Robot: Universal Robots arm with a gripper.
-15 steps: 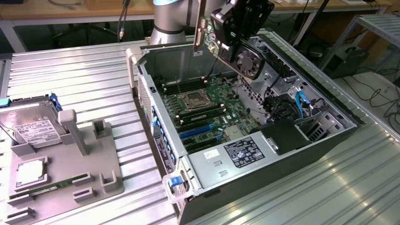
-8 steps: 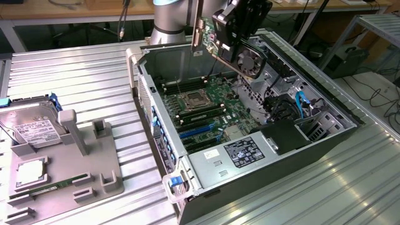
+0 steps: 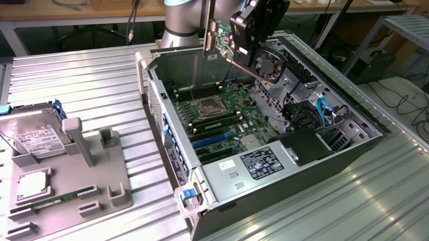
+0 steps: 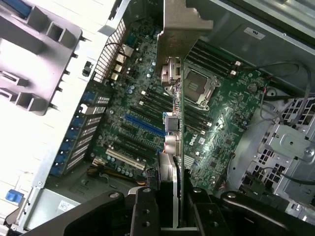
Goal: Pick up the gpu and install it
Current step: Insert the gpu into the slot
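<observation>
Our gripper is clamped on the gpu and holds it in the air above the open computer case, clear of the board below. In the wrist view the black, bolted fingers pinch the card edge-on, with its silver metal bracket at the far end. From the exterior view we see the card tilted: a thin green circuit board with a dark round fan on one face.

Beneath it lies the green motherboard, densely dotted with small parts. It carries a square metal processor socket, long dark memory slots and narrow blue expansion slots. The case is a dark box of sheet metal lying on its side with the lid off. A silver-grey labelled power supply and blue cables sit inside it.

The case rests on a table of ribbed, shiny aluminium profiles. On the exterior view's left a matte grey plastic fixture with upright posts holds a silver hard drive and a narrow green memory stick. Behind, the grey cylindrical robot arm rises before a wooden bench. Loose black cables trail over the pale floor on the exterior view's right.
</observation>
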